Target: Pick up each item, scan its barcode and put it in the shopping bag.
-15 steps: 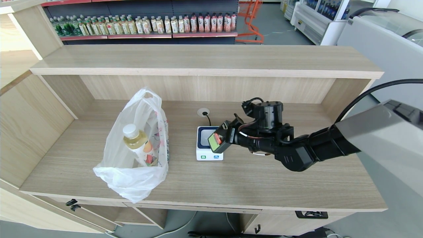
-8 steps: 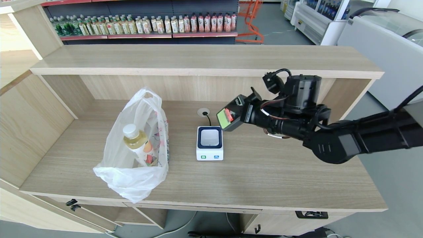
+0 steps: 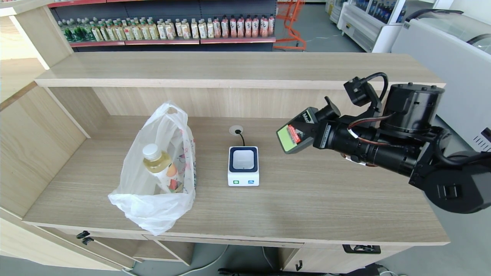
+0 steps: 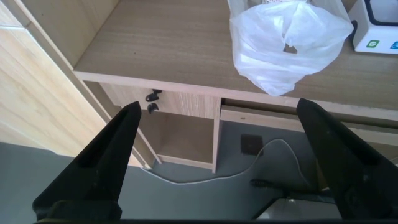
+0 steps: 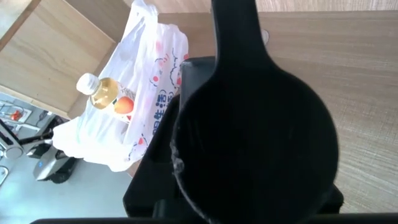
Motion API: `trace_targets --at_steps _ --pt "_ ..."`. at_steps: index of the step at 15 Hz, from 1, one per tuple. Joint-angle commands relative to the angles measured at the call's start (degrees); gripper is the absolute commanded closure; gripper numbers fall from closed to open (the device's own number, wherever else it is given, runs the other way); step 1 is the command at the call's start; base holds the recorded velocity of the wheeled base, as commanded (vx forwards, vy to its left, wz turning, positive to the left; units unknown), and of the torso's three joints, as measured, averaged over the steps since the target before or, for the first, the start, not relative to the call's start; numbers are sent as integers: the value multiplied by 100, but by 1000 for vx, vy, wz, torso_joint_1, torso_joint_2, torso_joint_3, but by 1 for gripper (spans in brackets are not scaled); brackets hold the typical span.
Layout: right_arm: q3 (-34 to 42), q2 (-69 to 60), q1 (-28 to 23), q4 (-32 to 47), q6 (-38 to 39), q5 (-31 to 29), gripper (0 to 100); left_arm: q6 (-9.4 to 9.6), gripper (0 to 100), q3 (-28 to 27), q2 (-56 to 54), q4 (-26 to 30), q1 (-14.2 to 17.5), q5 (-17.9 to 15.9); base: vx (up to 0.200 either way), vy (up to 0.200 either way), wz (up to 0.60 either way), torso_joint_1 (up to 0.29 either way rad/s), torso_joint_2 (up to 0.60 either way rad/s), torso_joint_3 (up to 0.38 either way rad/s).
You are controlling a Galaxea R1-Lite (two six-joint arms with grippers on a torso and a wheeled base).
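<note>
Above the counter point(image 3: 307, 209), right gripper point(image 3: 308, 131) clamps what seems a pump bottle.

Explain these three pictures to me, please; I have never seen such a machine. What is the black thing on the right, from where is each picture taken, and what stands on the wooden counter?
This is a robot with two arms. The wide picture comes from a camera on its head, looking down at the counter. On it stand a white scanner and a white shopping bag with a bottle inside. The black thing is the right arm; its right gripper holds a small dark pump bottle in the air, to the right of the scanner. The other two pictures come from cameras on the wrists. One shows the left gripper, its two fingers apart and empty, before the counter's front edge. The other looks past the dark right gripper toward the bag.
</note>
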Motion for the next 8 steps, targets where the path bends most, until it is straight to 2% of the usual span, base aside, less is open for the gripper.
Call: trace_targets --at_steps 1,8 --pt "13 -42 -8 -3 21 1 100 -1 0 0 -1 0 1 3 0 0 0 0 0 0" --pt "-189 20 10 15 39 72 100 -27 0 0 -1 0 1 3 0 200 0 2 5 2"
